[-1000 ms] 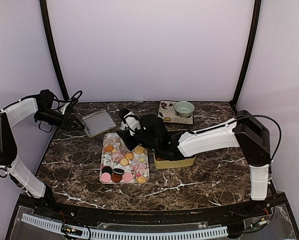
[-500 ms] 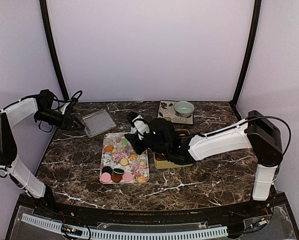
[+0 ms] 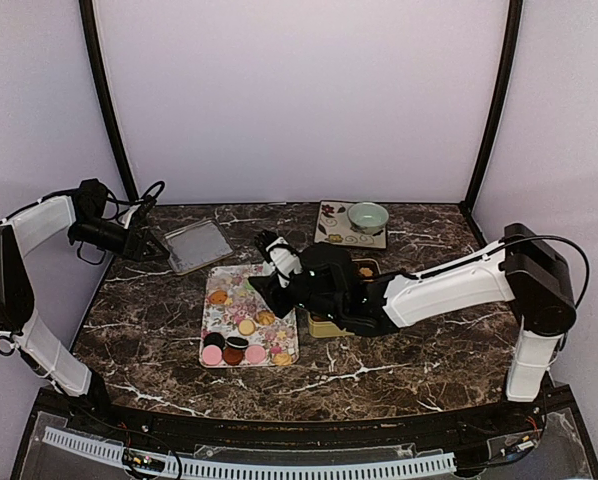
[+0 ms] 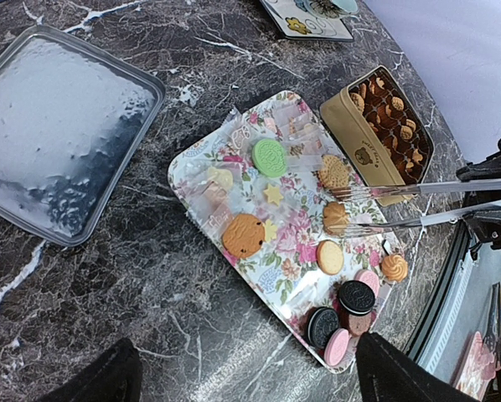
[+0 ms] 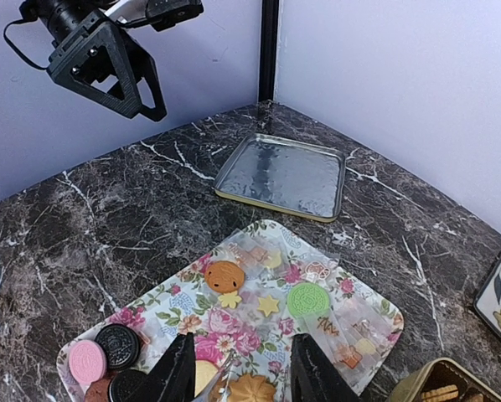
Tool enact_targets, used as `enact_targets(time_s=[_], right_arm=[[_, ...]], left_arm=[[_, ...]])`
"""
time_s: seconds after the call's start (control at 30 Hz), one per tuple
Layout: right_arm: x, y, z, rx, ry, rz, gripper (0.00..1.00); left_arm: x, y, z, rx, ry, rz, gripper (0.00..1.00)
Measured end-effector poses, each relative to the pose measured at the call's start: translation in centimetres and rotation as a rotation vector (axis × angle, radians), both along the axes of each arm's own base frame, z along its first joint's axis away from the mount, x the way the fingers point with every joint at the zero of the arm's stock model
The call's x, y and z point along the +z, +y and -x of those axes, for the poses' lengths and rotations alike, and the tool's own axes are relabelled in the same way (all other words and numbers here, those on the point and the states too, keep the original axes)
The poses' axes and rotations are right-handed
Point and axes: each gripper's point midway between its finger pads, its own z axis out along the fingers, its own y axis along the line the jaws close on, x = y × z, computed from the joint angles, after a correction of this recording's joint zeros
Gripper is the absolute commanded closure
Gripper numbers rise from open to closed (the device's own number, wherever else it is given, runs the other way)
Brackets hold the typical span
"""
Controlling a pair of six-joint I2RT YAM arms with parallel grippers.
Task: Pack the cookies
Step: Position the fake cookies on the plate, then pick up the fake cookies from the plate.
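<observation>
Where lilac walls [image 3: 299, 100] close in, the marble table [image 3: 149, 335] (white-veined) bears cookies [image 3: 246, 325].

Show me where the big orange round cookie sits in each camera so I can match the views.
Top external: orange cookie lies near the far-left corner of the flowery tray.
Left wrist: near picture centre, below the green cookie.
Right wrist: lower centre, left of the green cookie.
Shared landmark: the silver square tray, which lies on the table just off the flowery tray in all three views.
</observation>
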Motion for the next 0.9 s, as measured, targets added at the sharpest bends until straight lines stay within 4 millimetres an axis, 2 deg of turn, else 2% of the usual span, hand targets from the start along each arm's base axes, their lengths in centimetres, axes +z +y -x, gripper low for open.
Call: enact_targets(time_s=[0.2, 0.5, 0.77, 0.9], right_arm=[[-0.09, -1.11, 0.44, -0.014, 0.009, 0.006, 0.59], [-0.19, -1.09, 0.71, -0.011, 0.013, 0.015, 0.59], [-0.12, -0.73, 0.55, -0.010, 0.011, 0.026, 0.70], [-0.09, -0.80, 0.42, -0.015, 0.002, 0.035, 0.71]], left_arm=[[0.02, -0.02, 0.01, 0.000, 0.000, 0.001, 0.09], [0.08, -0.09, 0.02, -0.002, -0.001, 0.007, 0.09], [0.08, -0.09, 0.03, -0.003, -0.001, 0.006, 0.09], [0.08, -0.09, 0.03, -0.003, 0.000, 0.007, 0.09]])
